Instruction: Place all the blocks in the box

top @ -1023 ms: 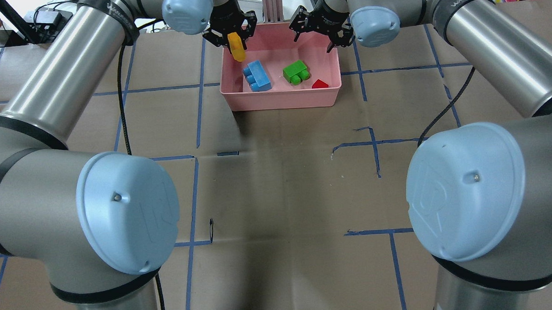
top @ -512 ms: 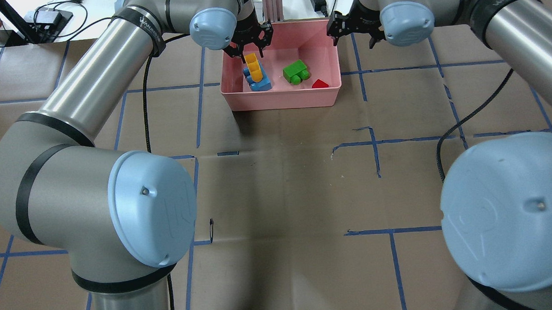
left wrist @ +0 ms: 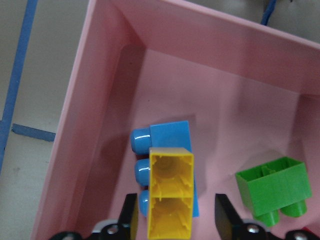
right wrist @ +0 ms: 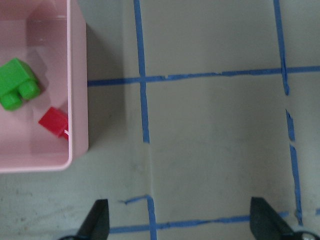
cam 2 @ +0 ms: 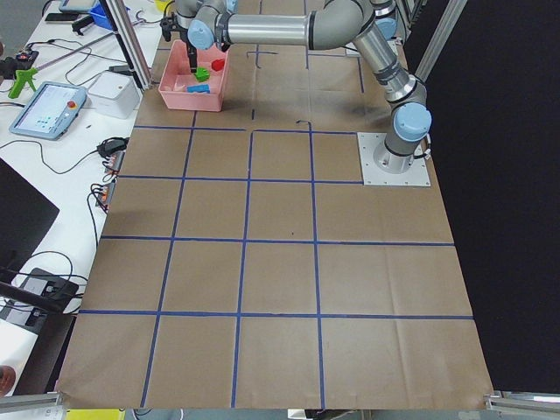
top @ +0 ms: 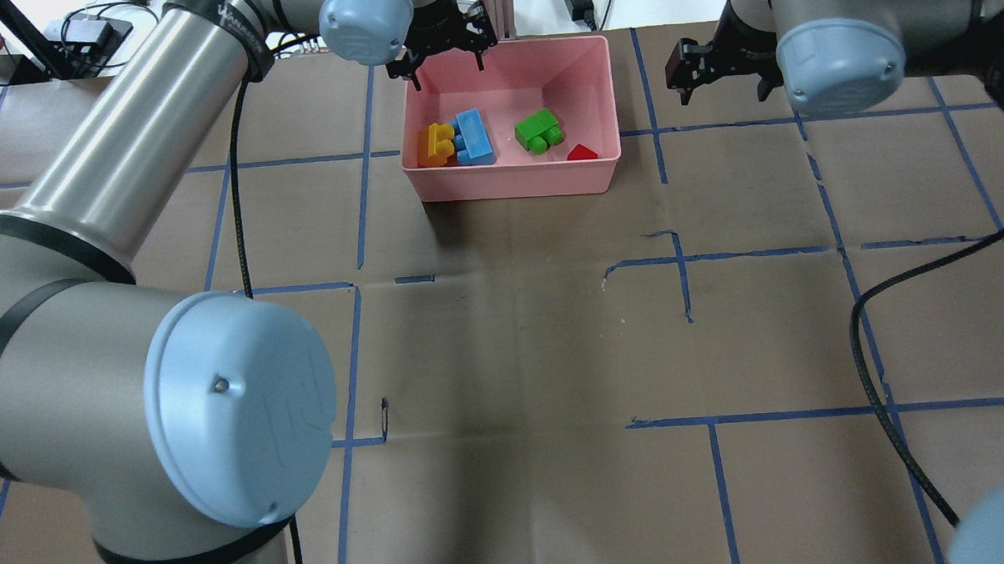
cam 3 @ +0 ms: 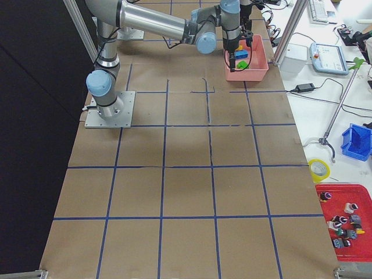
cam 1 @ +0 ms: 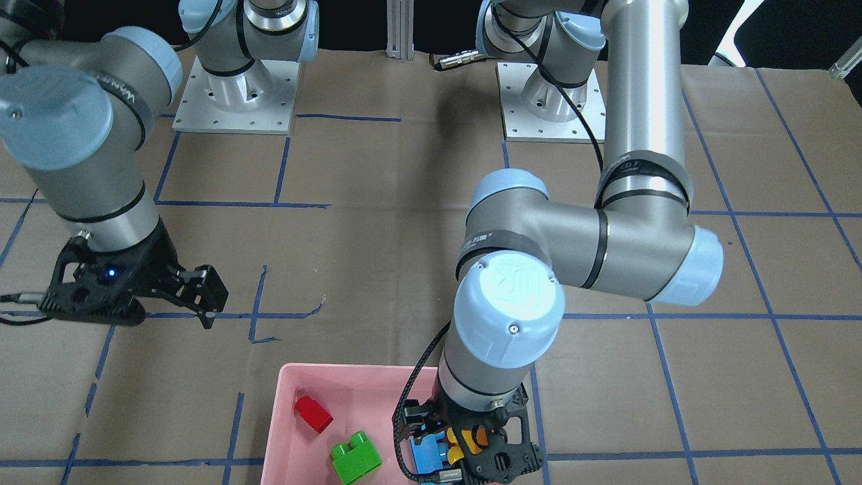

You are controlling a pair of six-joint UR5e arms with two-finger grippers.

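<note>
1. All four blocks are inside the box (top: 511, 184), which sits toward the far edge of the bench (top: 505, 357)
2. The green block (top: 538, 130) lies near the middle of the box floor and the red block (top: 582, 152) is in the near right corner. The blue block (top: 473, 137) lies toward the left wall, with the yellow block (top: 434, 144) touching its left side
3. The left hand (top: 442, 63) hovers above the far left corner of the box. Its fingers are spread wider than the yellow block, with a gap on either side in the wrist view, so it grips nothing
4. The right hand (right wrist: 180, 222) hangs over bare bench just to the right of the box, fingers spread wide and empty
5. Judging from this, the sorting itself looks finished, since every block is within the rim. At most the arms need to pull clear
6. One doubt is whether the yellow block lies flat on the floor or leans on the blue one. The wrist view shows its hollow underside overlapping the blue one, but either way it is well below the rim
</note>
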